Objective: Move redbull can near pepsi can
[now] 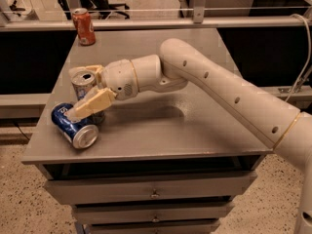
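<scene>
Gripper [84, 92] sits at the table's [195, 130] 9 o'clock edge, fingers either side of the redbull can [86, 89]: one finger [92, 104] crosses the can's front, the other [85, 71] shows behind its top rim. They are spread open around the can, not pinching it, though the contact line is partly hidden. The can stands upright, shiny top visible, at roughly 9 o'clock on the tabletop.

Pepsi can [73, 126] lies on its side just at 7 o'clock from the slim can, silver end facing the front edge. The two seem touching or nearly so; the front finger overlaps the top of the blue can, so it's hard to tell apart. Orange can [84, 26] stands well apart at the far 11 o'clock corner, not involved.

Step in hand, as I judge it: the placing end of the move. Slim can is already next to the blue one, task close to done.

Next move calls for: back the arm [219, 87] out toward 3 o'clock without tipping the tall can. Risk: front finger nudging the lying can and rolling it off the near edge.
</scene>
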Available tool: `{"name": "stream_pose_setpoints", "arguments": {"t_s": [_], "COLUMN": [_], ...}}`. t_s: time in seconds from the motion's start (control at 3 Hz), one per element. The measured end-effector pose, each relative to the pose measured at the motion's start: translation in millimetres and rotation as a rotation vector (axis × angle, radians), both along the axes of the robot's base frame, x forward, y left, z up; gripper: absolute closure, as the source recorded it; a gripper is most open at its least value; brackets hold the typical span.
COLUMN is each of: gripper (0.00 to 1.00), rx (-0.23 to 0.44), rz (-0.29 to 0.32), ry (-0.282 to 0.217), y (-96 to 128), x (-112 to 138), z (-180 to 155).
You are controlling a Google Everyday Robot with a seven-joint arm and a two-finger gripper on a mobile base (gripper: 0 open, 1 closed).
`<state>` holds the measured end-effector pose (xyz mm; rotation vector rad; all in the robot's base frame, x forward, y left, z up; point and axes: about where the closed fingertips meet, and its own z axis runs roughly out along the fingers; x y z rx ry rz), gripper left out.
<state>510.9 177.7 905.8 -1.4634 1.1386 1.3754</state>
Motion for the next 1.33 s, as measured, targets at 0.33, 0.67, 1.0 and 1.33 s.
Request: {"name": "stream_pose_setpoints", "arguments": {"t_s": [0.33, 0.67, 1.0, 1.33], "gripper": [0.00, 0.00, 0.00, 0.00], "rx": [-0.009, -0.033, -0.054, -0.057], "rz": [-0.002, -0.084, -0.266, -0.495], "ry": [-0.003, -0.056, -0.163, -0.272], "y": [-5, -39, -105, -191], "x": [1, 15, 31, 46], "z": [0, 14, 47, 81]}}
